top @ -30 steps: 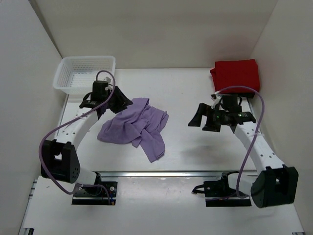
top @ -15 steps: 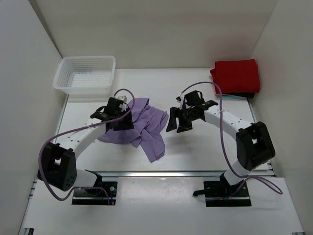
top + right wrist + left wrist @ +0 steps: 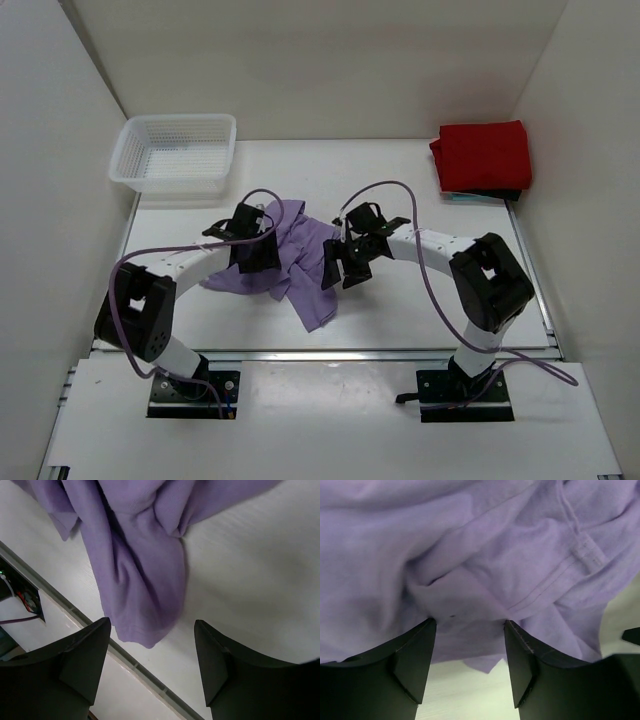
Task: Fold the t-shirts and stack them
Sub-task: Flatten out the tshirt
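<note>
lavender t-shirt [image 3: 305, 275], hem near table [image 3: 420, 310] edge

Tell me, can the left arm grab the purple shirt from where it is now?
Probably yes. The left pincer is open right at a fold of the crumpled purple shirt, and nothing sits in between.

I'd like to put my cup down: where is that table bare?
Bare between the white plastic mesh basket and the folded red t-shirt. Crowded centre: crumpled lavender cloth t-shirt, left gripper and right gripper over it.
</note>
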